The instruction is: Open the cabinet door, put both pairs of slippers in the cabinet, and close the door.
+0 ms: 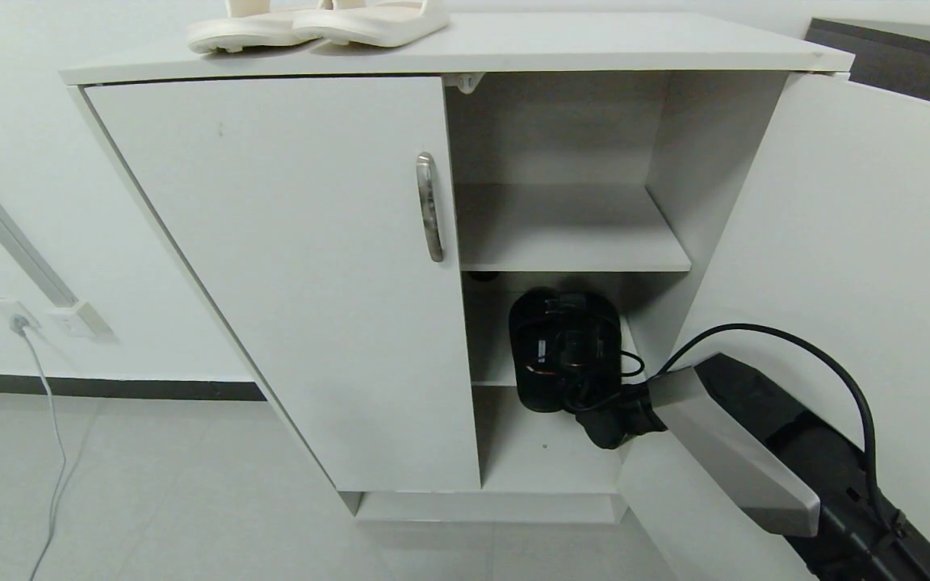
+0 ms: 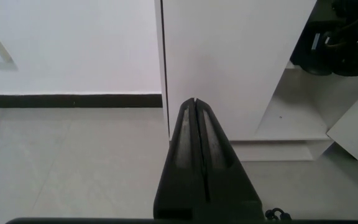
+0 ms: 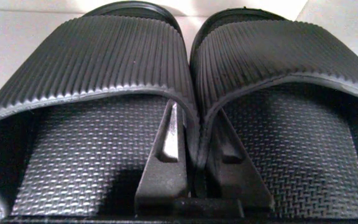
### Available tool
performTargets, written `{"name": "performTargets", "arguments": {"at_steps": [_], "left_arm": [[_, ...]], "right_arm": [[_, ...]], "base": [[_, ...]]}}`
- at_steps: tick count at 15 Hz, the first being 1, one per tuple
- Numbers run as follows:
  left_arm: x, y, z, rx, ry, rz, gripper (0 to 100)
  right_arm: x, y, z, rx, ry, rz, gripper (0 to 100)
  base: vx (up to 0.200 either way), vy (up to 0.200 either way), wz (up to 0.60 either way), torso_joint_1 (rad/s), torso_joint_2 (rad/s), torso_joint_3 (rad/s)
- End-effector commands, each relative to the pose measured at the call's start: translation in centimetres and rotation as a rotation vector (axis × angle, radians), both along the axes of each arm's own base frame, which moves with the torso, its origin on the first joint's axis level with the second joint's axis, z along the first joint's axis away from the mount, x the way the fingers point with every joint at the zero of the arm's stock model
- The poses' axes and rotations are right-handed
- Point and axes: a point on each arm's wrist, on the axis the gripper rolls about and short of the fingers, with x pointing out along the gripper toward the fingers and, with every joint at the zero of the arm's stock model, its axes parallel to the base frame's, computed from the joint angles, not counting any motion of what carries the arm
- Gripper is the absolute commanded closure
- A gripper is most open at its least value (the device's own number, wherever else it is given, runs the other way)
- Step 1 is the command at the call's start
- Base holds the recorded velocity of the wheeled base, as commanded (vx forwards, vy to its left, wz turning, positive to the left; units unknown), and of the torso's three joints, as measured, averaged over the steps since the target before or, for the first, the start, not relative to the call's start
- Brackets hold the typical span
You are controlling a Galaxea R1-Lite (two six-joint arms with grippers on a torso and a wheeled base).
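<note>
- Cream slippers (image 1: 320,24), on top of the cabinet (image 1: 634,48): far parts cut off by the head view's upper edge.
- Black slippers (image 1: 542,331), inside the cabinet: near ends hidden behind the right arm's wrist.
- Right gripper (image 3: 197,140): fingertips buried between the two straps.
- Open door (image 1: 860,242): cut off at the right edge.
- Cabinet's left half: hidden behind the closed door (image 1: 295,274).

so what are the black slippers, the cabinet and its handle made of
The black slippers: likely soft rubber or foam, matte; ribbed straps, textured footbeds. The cabinet: probably laminated board, smooth matte white, flat panels with square edges. Its handle: looks like brushed metal, silvery sheen.
</note>
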Motion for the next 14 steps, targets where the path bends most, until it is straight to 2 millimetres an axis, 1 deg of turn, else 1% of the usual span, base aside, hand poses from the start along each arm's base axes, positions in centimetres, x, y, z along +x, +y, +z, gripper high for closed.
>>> {"name": "performTargets", "arguments": {"at_steps": [1, 3, 4, 8, 9, 10, 13, 14], "left_arm": [[0.0, 0.0, 0.0, 0.0, 0.001, 0.0, 100], [0.0, 0.0, 0.0, 0.0, 0.001, 0.0, 100], [0.0, 0.0, 0.0, 0.0, 0.001, 0.0, 100], [0.0, 0.0, 0.0, 0.0, 0.001, 0.0, 100], [0.0, 0.0, 0.0, 0.0, 0.001, 0.0, 100], [0.0, 0.0, 0.0, 0.0, 0.001, 0.0, 100], [0.0, 0.0, 0.0, 0.001, 0.001, -0.002, 100], [0.0, 0.0, 0.0, 0.0, 0.001, -0.002, 100]], "right_arm": [[0.1, -0.1, 0.1, 0.001, -0.002, 0.003, 100], [0.1, -0.1, -0.1, 0.0, 0.001, 0.003, 100], [0.2, -0.1, -0.3, -0.002, 0.004, 0.003, 0], [0.2, -0.1, -0.6, -0.011, 0.017, 0.001, 0], [-0.1, -0.2, -0.1, -0.01, 0.014, -0.003, 0], [-0.6, -0.4, 0.5, -0.011, 0.015, -0.002, 0], [-2.9, -1.1, 2.2, -0.003, 0.002, 0.006, 0], [-4.4, -1.5, 3.1, -0.005, 0.003, 0.017, 0]], "base": [[0.0, 0.0, 0.0, 0.0, 0.0, 0.0], [0.0, 0.0, 0.0, 0.0, 0.0, 0.0], [0.0, 0.0, 0.0, 0.0, 0.0, 0.0], [0.0, 0.0, 0.0, 0.0, 0.0, 0.0], [0.0, 0.0, 0.0, 0.0, 0.0, 0.0], [0.0, 0.0, 0.0, 0.0, 0.0, 0.0], [0.0, 0.0, 0.0, 0.0, 0.0, 0.0], [0.0, 0.0, 0.0, 0.0, 0.0, 0.0]]}}
